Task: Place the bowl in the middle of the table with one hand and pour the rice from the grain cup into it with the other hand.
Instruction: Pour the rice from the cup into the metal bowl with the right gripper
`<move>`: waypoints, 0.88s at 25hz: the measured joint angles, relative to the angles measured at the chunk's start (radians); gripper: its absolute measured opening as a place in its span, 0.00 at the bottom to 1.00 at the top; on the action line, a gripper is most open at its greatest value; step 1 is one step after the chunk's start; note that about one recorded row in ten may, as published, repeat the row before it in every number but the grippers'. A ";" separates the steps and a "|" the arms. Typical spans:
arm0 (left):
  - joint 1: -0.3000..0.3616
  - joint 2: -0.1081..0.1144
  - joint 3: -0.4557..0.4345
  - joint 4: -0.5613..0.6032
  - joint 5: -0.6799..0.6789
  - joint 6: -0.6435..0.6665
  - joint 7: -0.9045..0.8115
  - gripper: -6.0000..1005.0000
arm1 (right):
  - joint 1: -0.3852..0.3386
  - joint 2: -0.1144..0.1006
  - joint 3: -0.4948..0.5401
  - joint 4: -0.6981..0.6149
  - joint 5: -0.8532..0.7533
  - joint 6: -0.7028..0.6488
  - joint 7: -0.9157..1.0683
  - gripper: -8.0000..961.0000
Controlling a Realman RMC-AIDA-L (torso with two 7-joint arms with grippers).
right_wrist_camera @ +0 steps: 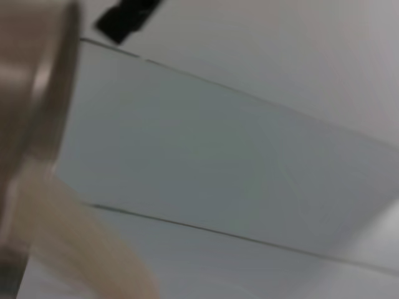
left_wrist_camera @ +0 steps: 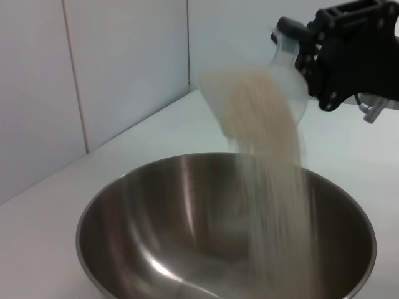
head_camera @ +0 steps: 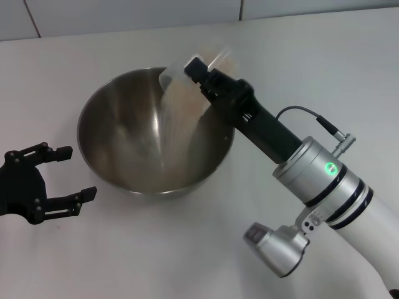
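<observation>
The steel bowl (head_camera: 156, 140) stands on the white table (head_camera: 187, 249); it also shows in the left wrist view (left_wrist_camera: 187, 237). My right gripper (head_camera: 202, 71) is shut on the clear grain cup (head_camera: 187, 84) and holds it tipped over the bowl's far right rim. Rice (head_camera: 171, 118) streams from the cup into the bowl; in the left wrist view the cup (left_wrist_camera: 290, 81) is tilted and the rice (left_wrist_camera: 268, 149) falls in a pale blurred stream. My left gripper (head_camera: 68, 171) is open and empty just above the table, just left of the bowl.
A tiled wall (head_camera: 124, 15) runs along the table's far edge. The right arm's silver forearm (head_camera: 330, 187) slants across the table's near right part. The right wrist view shows the bowl's rim (right_wrist_camera: 53, 112) and wall tiles.
</observation>
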State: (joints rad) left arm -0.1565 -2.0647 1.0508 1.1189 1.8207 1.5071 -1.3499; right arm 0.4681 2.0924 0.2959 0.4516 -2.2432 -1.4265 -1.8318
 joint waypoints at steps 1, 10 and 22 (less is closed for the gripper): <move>0.000 0.000 0.000 0.000 0.000 0.000 0.000 0.86 | 0.001 0.000 0.001 0.003 0.000 0.013 -0.063 0.02; -0.005 0.000 0.005 0.000 0.000 -0.001 0.000 0.86 | 0.023 0.000 -0.002 0.027 -0.003 0.092 -0.497 0.02; -0.014 0.000 0.012 -0.001 0.000 0.001 0.000 0.86 | 0.033 0.000 0.032 0.022 -0.095 0.147 -0.687 0.02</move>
State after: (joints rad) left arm -0.1704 -2.0646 1.0631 1.1182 1.8208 1.5076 -1.3500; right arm 0.5009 2.0924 0.3279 0.4733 -2.3382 -1.2798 -2.5185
